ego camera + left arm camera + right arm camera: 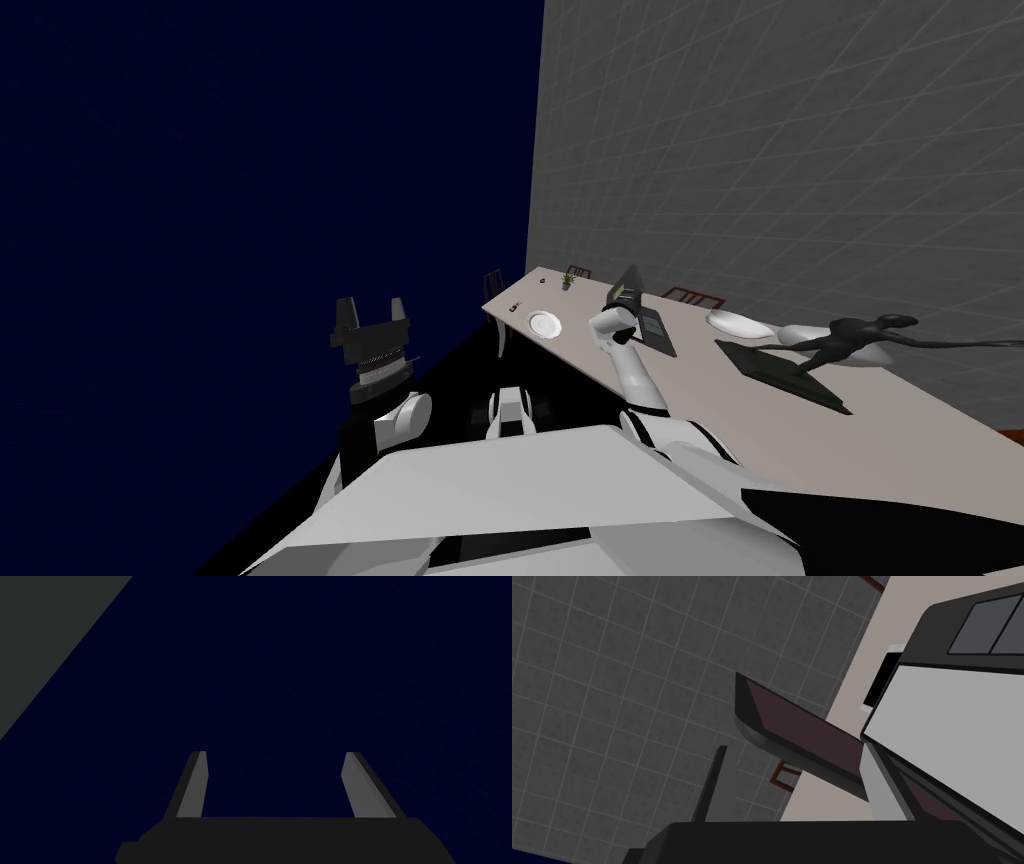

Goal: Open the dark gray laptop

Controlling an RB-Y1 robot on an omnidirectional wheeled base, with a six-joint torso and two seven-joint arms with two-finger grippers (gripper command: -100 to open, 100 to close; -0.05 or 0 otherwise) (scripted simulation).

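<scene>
Laptop [655, 328]: on the table [900, 430] at one o'clock, lid part-raised.
Right gripper [793, 751]: spread wide, lid edge between the fingers.
Left gripper [372, 312]: wide, eleven o'clock.
Handling: probably light with a stiff hinge; lift by the lid's free edge.

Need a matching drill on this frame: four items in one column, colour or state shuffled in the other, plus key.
Column one:
1. laptop
2. plate
3. left gripper
4. figurine

Column two:
A. white and round
B. open, facing dark blue
C. lid raised partway
D. dark, on a flat dark base

Pairs: 1-C, 2-A, 3-B, 4-D
</scene>
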